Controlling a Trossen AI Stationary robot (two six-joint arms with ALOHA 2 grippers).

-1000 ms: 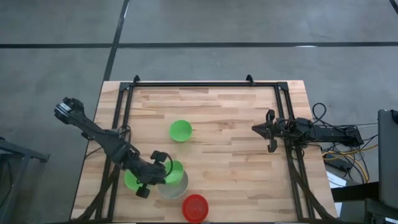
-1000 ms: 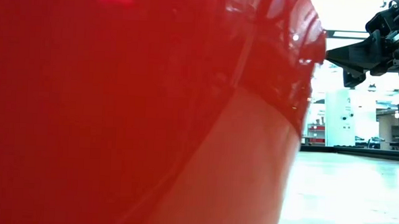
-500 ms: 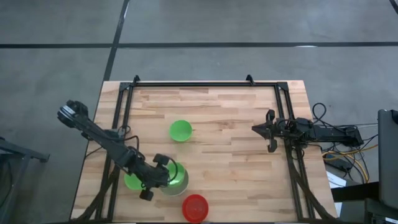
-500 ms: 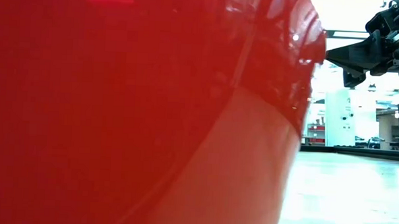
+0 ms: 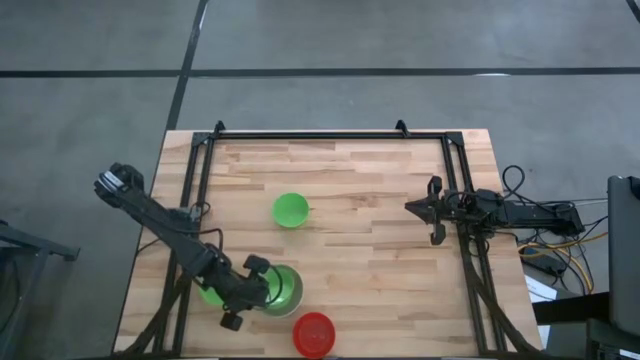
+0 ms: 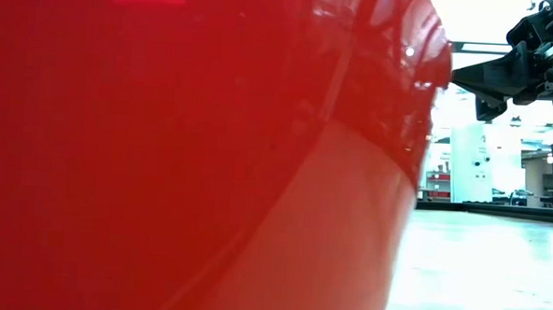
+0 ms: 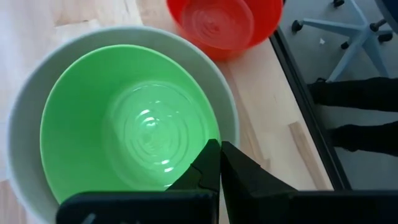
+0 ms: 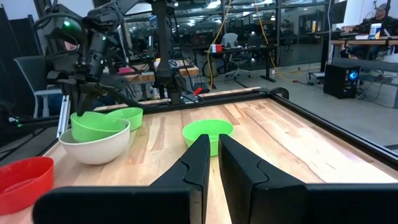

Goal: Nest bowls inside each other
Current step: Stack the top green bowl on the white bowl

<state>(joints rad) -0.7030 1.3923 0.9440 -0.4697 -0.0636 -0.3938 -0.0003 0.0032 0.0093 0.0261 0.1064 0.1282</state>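
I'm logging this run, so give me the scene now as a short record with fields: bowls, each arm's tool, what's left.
nested pair: green bowl sits in white bowl
left tool: shut on that green bowl's rim
right tool: shut, empty, waiting at the table's right side
loose bowls: second green bowl mid-table; third green bowl left of the white one; red bowl at the near edge
left to do: three bowls not yet nested

Green bowl [image 7: 130, 124] nested in white bowl [image 7: 25, 112], red bowl [image 7: 224, 25] just beside, closed jaws above
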